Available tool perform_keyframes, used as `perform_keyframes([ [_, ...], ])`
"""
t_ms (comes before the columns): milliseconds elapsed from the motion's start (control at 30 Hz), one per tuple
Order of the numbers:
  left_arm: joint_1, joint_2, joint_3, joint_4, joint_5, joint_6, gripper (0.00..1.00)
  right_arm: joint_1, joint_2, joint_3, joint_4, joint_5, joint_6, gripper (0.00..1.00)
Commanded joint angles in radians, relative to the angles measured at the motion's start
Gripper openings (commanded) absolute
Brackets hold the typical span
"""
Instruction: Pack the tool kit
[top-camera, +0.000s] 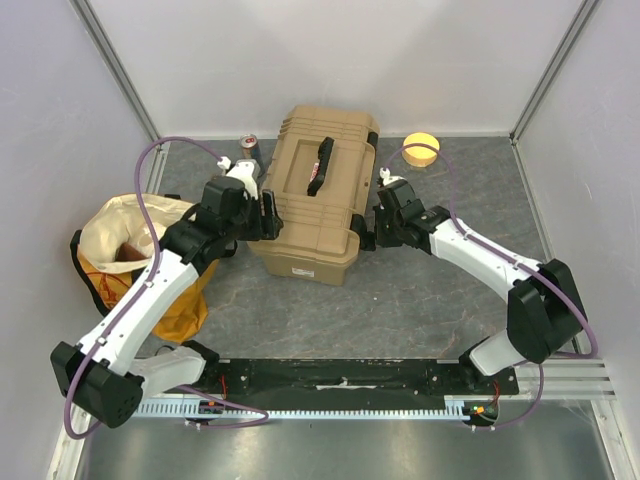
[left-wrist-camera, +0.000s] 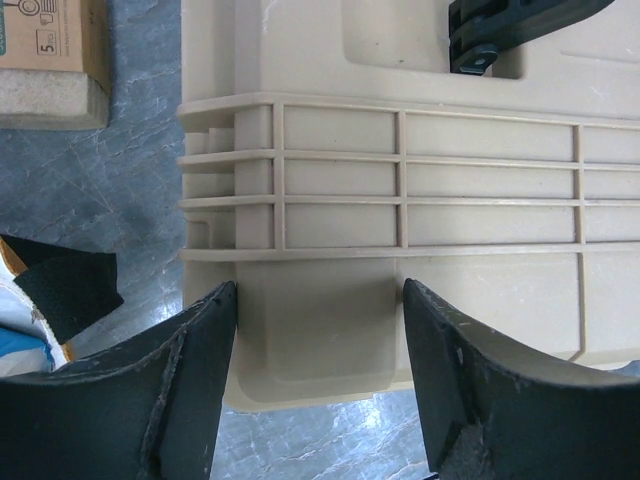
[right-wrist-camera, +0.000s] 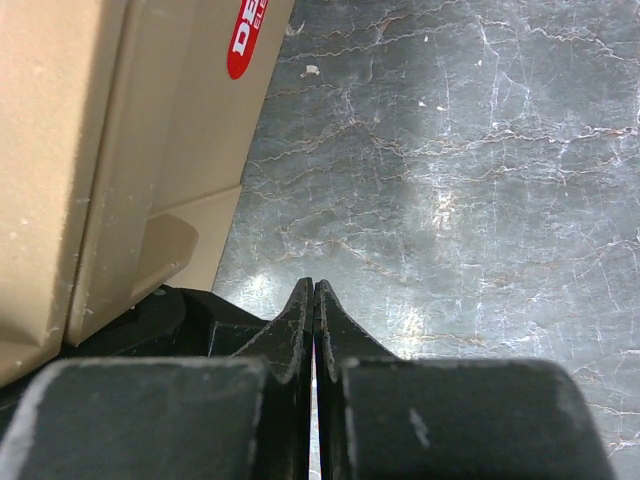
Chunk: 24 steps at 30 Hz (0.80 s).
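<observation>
I see the large tan plastic toolbox (top-camera: 318, 195) with its lid down and the black handle (top-camera: 320, 165) lying flat on top, in the upper centre of the top view. My left gripper (top-camera: 268, 215) stands wide at its left side, fingers (left-wrist-camera: 190, 380) flanking a moulded recess and clamping nothing. My right gripper (top-camera: 365, 238) is pinched together and empty, just beside the toolbox's right side.

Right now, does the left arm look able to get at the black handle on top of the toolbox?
Probably yes. The handle lies flat in its recess on the closed toolbox lid with nothing over it, and the left gripper sits open at the box's left side, close by.
</observation>
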Motion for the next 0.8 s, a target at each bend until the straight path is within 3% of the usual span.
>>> perform_keyframes([
  [0,-0.02,0.043,-0.097,-0.068,0.183,0.001,0.69,0.017,0.017,0.069,0.077,-0.088,0.012,0.0],
  [167,-0.02,0.043,-0.132,-0.028,0.251,-0.017,0.65,0.051,0.045,0.067,0.14,-0.137,0.046,0.0],
  [300,-0.021,0.042,-0.206,0.1,0.419,-0.063,0.63,0.072,0.063,0.044,0.212,-0.153,0.087,0.0],
  [467,-0.026,0.055,-0.273,0.202,0.514,-0.108,0.61,0.104,0.036,-0.015,0.366,-0.14,0.183,0.0],
  [767,-0.032,0.057,-0.343,0.309,0.588,-0.178,0.59,0.126,0.033,-0.103,0.601,-0.119,0.272,0.0],
])
